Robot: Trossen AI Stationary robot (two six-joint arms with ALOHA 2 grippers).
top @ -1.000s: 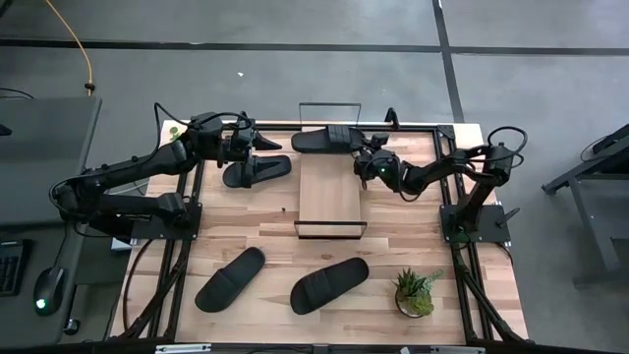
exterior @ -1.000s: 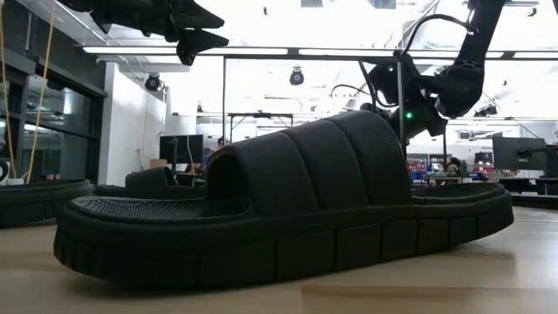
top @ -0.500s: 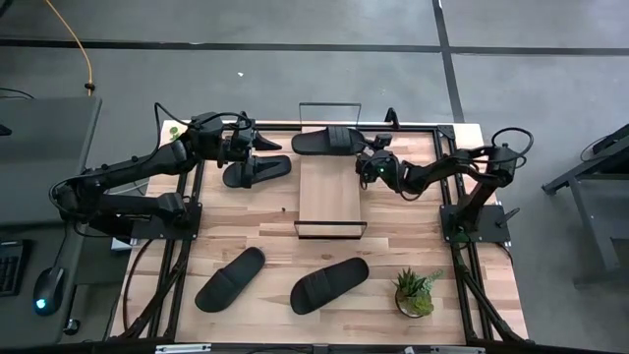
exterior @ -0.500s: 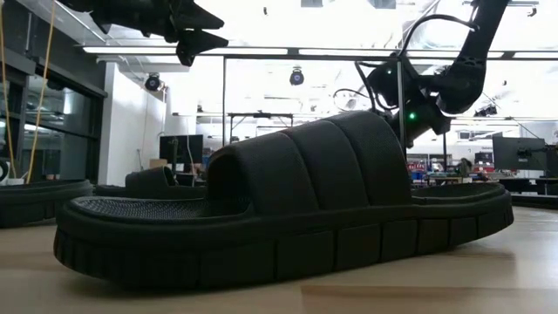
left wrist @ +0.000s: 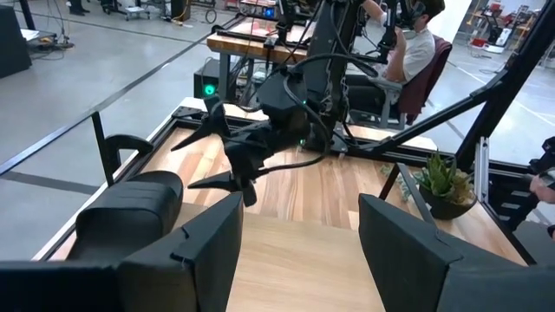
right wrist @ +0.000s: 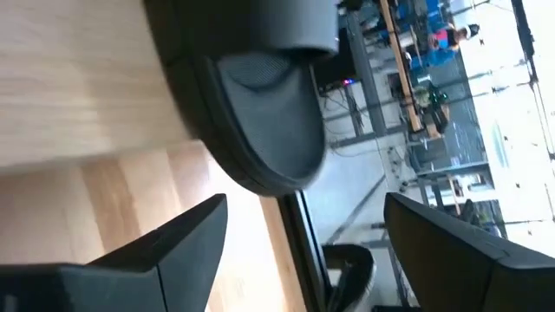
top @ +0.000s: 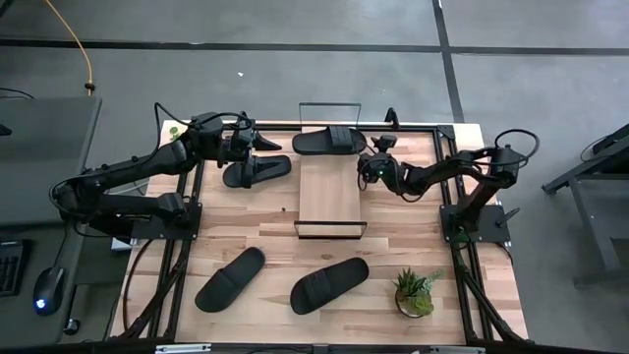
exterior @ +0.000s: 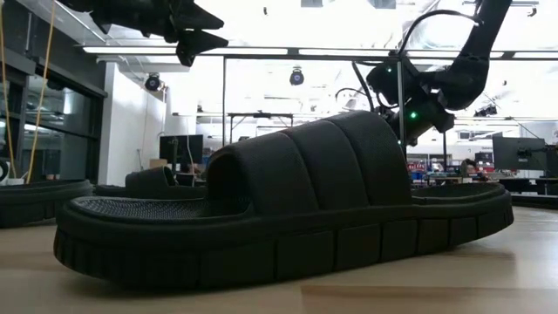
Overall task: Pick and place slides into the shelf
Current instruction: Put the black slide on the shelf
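Release step at light-wood plank shelf [top: 329, 192]: black ribbed-strap slide [top: 328, 140] lying across far end. Right gripper [top: 373, 162] jaws spread wide, empty, just beside slide toe. Best to back off straight, avoid nudging the toe. Left gripper [top: 257, 144] jaws parted, empty, above second black slide [top: 257, 171] on tabletop.

A robotics lab or workshop is shown. A wooden table [top: 393, 236] is set on a grey concrete floor [top: 295, 69] marked with dark lines. Beyond the table, further workbenches [left wrist: 251, 39], black metal framing, monitors [exterior: 179, 148] and ceiling strip lights [exterior: 148, 50] are seen, and a seated person [left wrist: 408, 52] is visible.
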